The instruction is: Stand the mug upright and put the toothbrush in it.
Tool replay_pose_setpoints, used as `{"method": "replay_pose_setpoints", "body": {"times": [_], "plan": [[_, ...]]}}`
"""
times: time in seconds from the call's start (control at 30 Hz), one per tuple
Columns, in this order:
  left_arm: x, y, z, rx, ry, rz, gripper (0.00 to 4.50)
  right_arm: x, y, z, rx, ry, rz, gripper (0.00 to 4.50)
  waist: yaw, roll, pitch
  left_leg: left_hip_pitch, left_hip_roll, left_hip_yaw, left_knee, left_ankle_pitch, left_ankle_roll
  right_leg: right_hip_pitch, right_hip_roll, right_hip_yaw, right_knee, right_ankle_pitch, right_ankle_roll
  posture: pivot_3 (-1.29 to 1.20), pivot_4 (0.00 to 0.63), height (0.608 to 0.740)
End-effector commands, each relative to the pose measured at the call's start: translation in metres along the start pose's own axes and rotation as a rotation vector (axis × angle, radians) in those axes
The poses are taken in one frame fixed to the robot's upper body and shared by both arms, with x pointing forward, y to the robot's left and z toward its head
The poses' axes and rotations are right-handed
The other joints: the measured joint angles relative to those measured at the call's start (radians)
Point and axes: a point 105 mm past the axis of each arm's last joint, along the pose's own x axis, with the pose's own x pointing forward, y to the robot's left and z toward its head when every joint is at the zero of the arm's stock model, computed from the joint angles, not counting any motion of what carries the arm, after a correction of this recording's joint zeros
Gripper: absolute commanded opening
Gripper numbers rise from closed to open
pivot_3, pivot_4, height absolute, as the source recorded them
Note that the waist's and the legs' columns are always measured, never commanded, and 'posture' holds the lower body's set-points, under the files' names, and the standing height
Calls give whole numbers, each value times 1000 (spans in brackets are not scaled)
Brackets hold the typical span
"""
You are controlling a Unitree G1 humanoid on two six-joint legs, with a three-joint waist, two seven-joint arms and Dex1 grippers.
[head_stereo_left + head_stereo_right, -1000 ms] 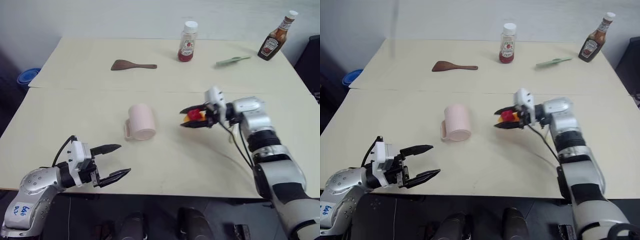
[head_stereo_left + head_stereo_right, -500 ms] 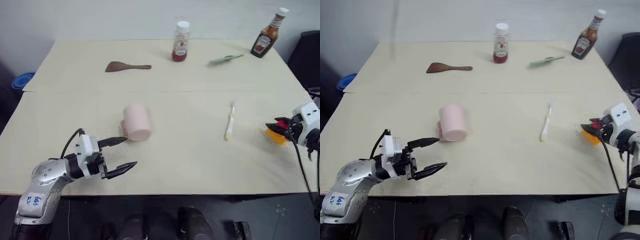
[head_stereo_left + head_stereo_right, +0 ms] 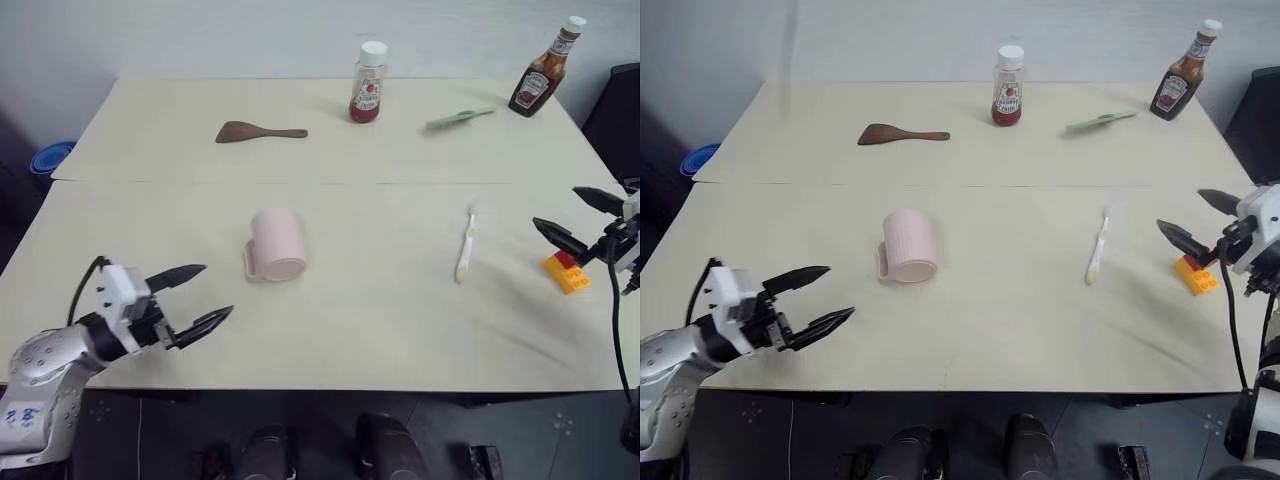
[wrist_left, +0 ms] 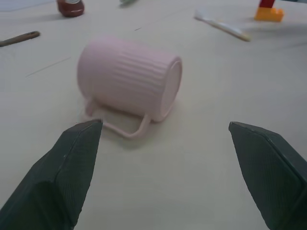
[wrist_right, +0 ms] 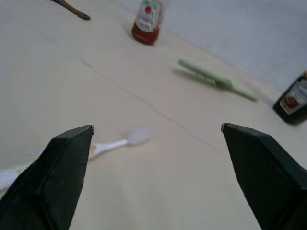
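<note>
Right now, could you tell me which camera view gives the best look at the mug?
The left wrist view: the mug lies on its side up close, base toward the camera, handle resting against the table. Both eye views show it smaller, from above, lying in the middle of the table. The right wrist view looks at the toothbrush instead.

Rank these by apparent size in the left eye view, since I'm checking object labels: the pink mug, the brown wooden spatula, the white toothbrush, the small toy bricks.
1. Pale pink ribbed mug
2. Brown wooden spatula, though it lies farther away
3. Slim white toothbrush
4. Orange and red toy bricks
</note>
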Motion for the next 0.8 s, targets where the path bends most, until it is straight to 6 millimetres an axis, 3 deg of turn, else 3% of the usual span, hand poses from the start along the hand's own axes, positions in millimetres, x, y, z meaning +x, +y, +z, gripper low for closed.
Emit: {"method": "replay_pose_setpoints", "body": {"times": [0.03, 0.17, 0.27, 0.33, 0.47, 0.6, 0.7, 0.8], "plan": [[-45, 38, -20, -18, 170, 296, 4500, 13, 63, 17, -59, -101, 309, 4446, 1, -1, -1, 0, 1, -1, 0, 0, 0, 0, 0, 0, 0, 0, 0, 0, 150, 740], [-68, 52, -32, -97, 322, 461, 4500, 11, 137, 10, -22, -147, 565, 4446, 5, -3, -1, 0, 2, -2, -1, -1, -1, 1, 2, 0, -1, 0, 0, 0, 150, 740], [-66, 51, -30, -184, 368, 500, 4500, 9, 164, 10, 1, -199, 652, 4446, 14, -2, 0, 0, -3, -1, 0, -1, 2, 1, -4, 1, 1, 1, 1, 0, 150, 740], [-59, 55, -24, -236, 376, 553, 4500, 12, 172, 14, 16, -242, 633, 4446, 23, -3, -1, 1, -5, -2, 0, -1, 3, 1, -7, 3, 1, 1, 2, 0, 150, 740], [-9, 49, 9, -429, 237, 460, 4500, 15, 167, 16, 43, -253, 550, 4446, 40, -6, -2, 0, -5, -7, 0, -1, 2, 3, -12, 4, 1, 1, 2, 0, 150, 740], [39, 39, 26, -543, 200, 355, 4500, 15, 167, 15, 41, -223, 528, 4446, 48, -8, -3, 0, -7, -7, 1, 0, 2, 3, -8, 3, 2, 1, 2, 0, 150, 740], [67, 42, 26, -583, 234, 357, 4500, 16, 167, 19, 31, -217, 508, 4446, 47, -9, -3, 0, -6, -4, 1, 0, 2, 2, -3, 0, 1, 1, 2, 0, 150, 740], [80, 52, 10, -628, 324, 416, 4500, 16, 167, 24, 26, -222, 485, 4446, 42, -9, -3, 1, -5, -2, 1, 0, 0, 2, 1, 1, 1, 1, 2, 0, 150, 740]]}}
